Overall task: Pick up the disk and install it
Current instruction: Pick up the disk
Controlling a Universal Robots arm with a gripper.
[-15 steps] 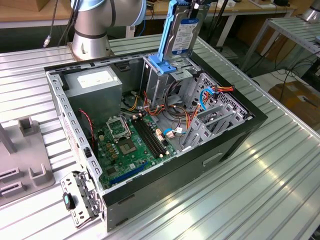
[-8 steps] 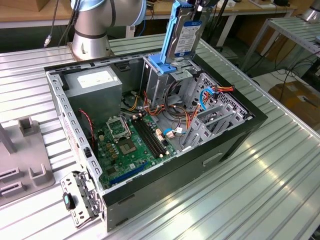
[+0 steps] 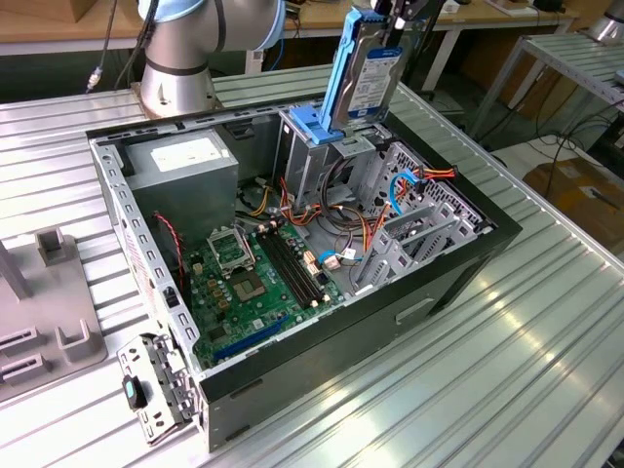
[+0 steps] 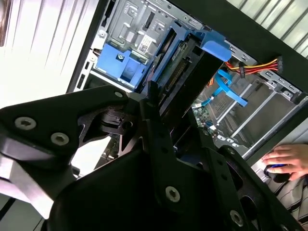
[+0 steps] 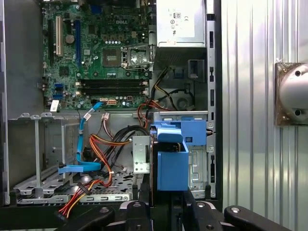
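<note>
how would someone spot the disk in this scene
Find the open computer case on the metal table; inside it stands the drive cage. The disk stands on end over it, silver-grey with a tall blue rail, unlike the low blue bracket beside it.

We see ribbed silver metal worktop [image 3: 487, 370] across exterior view, slats running diagonally. Black computer case [image 3: 429, 292] sits on it at centre of frame, open side up. Arm's grey base [image 3: 175, 83] stands on worktop at upper left, just behind case. Grey moulded fixture [image 3: 54, 322] rests at left edge, apart from case. Small metal latch bracket [image 3: 156, 390] lies at lower left, right at case's near corner. In first wrist view we note a bolted round metal plate [image 5: 292, 94] on slats at right edge of frame.
</note>
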